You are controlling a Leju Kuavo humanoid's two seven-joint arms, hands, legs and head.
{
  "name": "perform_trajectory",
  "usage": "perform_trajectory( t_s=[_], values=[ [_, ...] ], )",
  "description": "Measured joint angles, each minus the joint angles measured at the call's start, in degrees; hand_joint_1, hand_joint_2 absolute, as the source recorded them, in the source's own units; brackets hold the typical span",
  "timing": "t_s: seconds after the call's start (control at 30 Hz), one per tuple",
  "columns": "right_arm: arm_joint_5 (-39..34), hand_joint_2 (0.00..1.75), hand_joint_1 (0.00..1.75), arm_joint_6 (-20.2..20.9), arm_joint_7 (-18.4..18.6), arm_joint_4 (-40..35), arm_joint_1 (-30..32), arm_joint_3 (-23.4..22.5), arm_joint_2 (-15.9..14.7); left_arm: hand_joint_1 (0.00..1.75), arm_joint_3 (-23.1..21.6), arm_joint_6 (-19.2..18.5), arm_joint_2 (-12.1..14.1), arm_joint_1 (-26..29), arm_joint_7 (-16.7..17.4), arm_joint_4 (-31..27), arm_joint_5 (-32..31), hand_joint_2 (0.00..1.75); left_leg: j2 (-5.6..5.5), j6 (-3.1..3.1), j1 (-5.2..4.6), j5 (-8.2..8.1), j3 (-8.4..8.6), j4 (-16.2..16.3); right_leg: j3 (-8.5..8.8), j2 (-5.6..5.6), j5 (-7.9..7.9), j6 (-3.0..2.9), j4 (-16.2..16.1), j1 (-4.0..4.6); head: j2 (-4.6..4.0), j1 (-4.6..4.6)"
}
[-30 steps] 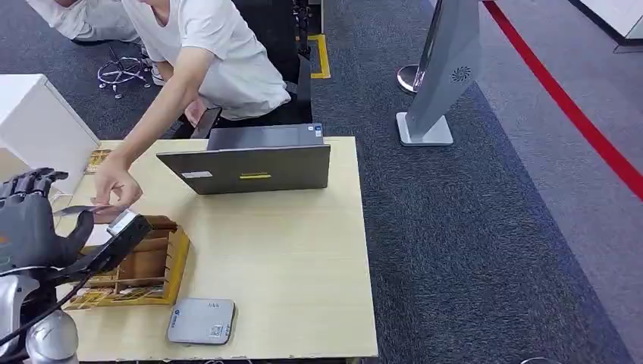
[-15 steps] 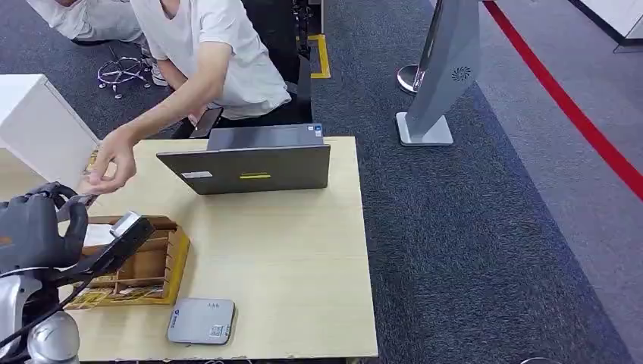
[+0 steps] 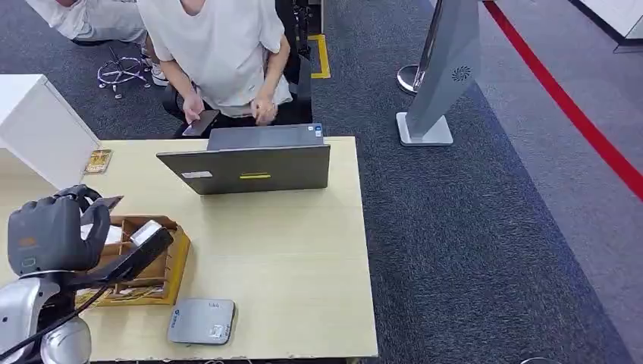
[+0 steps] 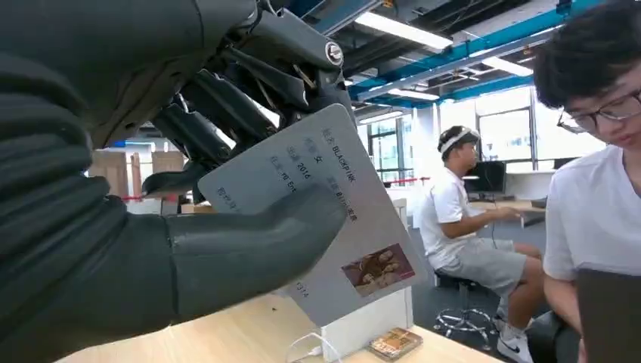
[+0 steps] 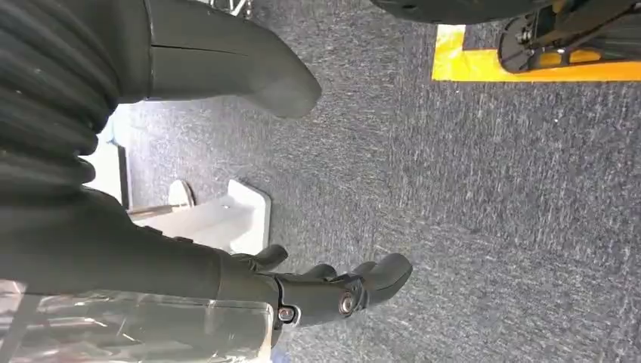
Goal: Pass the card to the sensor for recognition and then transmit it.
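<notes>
Since a second ago the person [image 3: 220,53] has pulled their arm back from the desk's [image 3: 296,250] left side and now sits behind the laptop [image 3: 246,168], both hands near their lap, one holding a phone [image 3: 199,122]. Meanwhile the left hand [image 3: 49,231] has shifted slightly toward the desk's middle, above the wooden tray [image 3: 170,265]. It grips the card [image 4: 325,219], the thumb pressed on the printed face and the darker fingers [image 4: 219,113] behind it; in the left wrist view the card is tilted, with a small photo near one corner. From the head view the card's dark edge [image 3: 108,202] juts out just past the hand. On the desk's near edge lies the grey sensor [image 3: 201,321], apart from the hand and tray. Beside the robot, the right hand [image 5: 332,291] hangs over grey carpet, holding nothing, fingers loosely apart.
</notes>
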Motion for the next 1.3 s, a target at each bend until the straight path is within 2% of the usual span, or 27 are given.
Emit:
perform_trajectory(
  t_s=[0.1, 0.23, 0.37, 0.5, 0.6, 0.83, 1.07, 1.3],
  values=[
    [-0.22, 1.75, 0.0, 0.0, 0.0, -1.56, 1.0, 0.81, 0.0, 1.75, -2.15, 0.5, -0.29, 2.44, -2.04, -1.08, 0.07, 1.75, 0.0, 0.0, 0.0, 0.0, 0.0, 0.0, 0.0, -0.01, -0.01, 0.0, 0.0, 0.0, 0.0, -0.02],
    [-0.07, 1.75, 0.0, -0.07, 0.0, -4.05, 1.94, 2.62, 0.0, 1.75, -9.5, 2.87, -0.04, 7.65, -4.49, -2.28, 1.03, 1.75, 0.01, 0.03, -0.01, -0.07, -0.02, 0.0, 0.0, 0.0, -0.05, 0.04, -0.01, -0.01, 0.0, 0.0],
    [0.13, 1.75, 0.0, -0.07, 0.0, -5.51, 2.57, 3.58, 0.0, 1.75, -15.7, 4.59, 2.67, 11.08, -5.1, -2.28, 3.43, 1.75, 0.02, 0.05, -0.02, -0.11, -0.02, 0.0, -0.03, 0.0, -0.05, 0.04, -0.02, -0.01, 0.0, 0.0],
    [0.18, 1.75, 0.0, -0.04, 0.0, -6.27, 2.73, 3.82, 0.0, 1.75, -19.96, 3.75, 5.25, 12.98, -4.99, -2.28, 5.59, 1.75, 0.02, 0.05, -0.01, -0.11, -0.01, -0.01, -0.02, -0.01, -0.05, 0.04, -0.02, -0.01, 0.0, -0.02],
    [0.09, 1.75, 0.0, -0.02, 0.0, -6.84, 2.96, 3.82, 0.0, 1.75, -22.64, 2.78, 7.73, 14.7, -3.2, -2.52, 7.1, 1.75, 0.03, 0.04, -0.01, -0.1, -0.01, -0.02, -0.02, 0.0, -0.06, 0.04, -0.02, 0.0, 0.0, 0.0],
    [0.13, 1.75, 0.0, 0.02, 0.0, -7.08, 2.97, 3.76, 0.0, 1.75, -24.85, 1.01, 11.34, 17.19, 0.94, -2.89, 8.46, 1.75, 0.02, 0.04, -0.01, -0.11, -0.02, -0.02, -0.02, 0.0, -0.06, 0.04, -0.02, 0.0, 0.0, 0.0],
    [0.26, 1.75, 0.0, -0.13, 0.0, -6.84, 2.68, 3.21, 0.0, 1.75, -24.88, -0.33, 12.33, 17.52, 6.27, -1.99, 4.43, 1.75, 0.02, 0.05, -0.01, -0.11, -0.01, -0.02, -0.01, -0.01, -0.06, 0.04, -0.02, -0.01, 0.0, 0.0],
    [1.11, 1.75, 0.0, -0.07, 0.0, -5.16, 1.49, 1.31, 0.0, 1.75, -24.88, -1.77, 12.41, 17.51, 8.11, -0.26, 2.86, 1.75, 0.02, 0.05, -0.01, -0.1, -0.01, -0.02, -0.01, -0.01, -0.06, 0.04, -0.02, -0.01, 0.0, 0.0]
  ],
)
